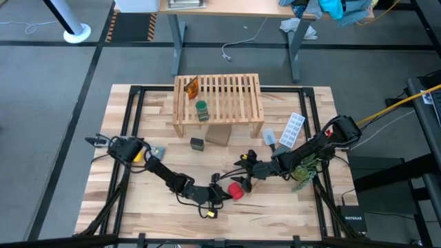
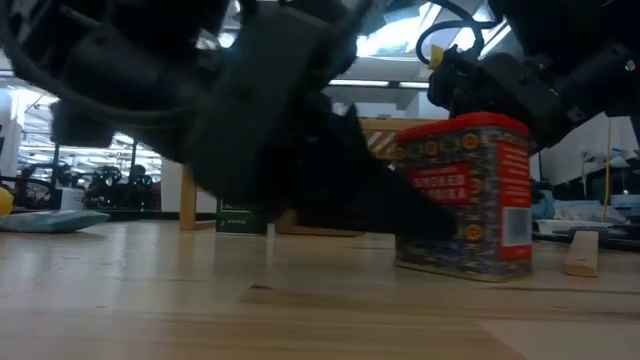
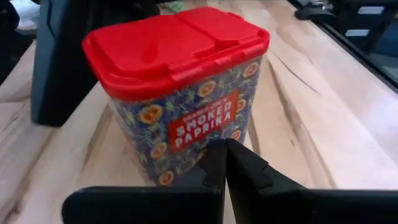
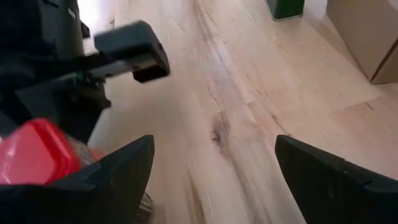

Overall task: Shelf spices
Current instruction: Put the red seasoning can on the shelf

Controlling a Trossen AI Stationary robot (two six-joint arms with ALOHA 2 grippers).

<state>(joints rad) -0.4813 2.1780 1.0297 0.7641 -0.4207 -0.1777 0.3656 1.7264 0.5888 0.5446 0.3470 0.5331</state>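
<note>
Left gripper (image 3: 225,163): fingers pressed fully together, holding nothing, tips just in front of the red-lidded rectangular paprika jar (image 3: 180,93).
Right gripper (image 4: 214,163): dark fingers spread wide, empty, just beside the same jar (its red lid shows by one finger).
Red jar: upright on the plank tabletop (image 1: 275,200), near the front edge, between the two grippers (image 1: 236,190).
Low light-wood slatted shelf (image 1: 227,96): at the table's far side, well apart from the red jar.
On the shelf: orange translucent packet (image 1: 191,86) and green round jar (image 1: 201,109), both toward its left end.
Dark grey-black box-like jar (image 1: 197,143): on the table, just in front of the shelf.
</note>
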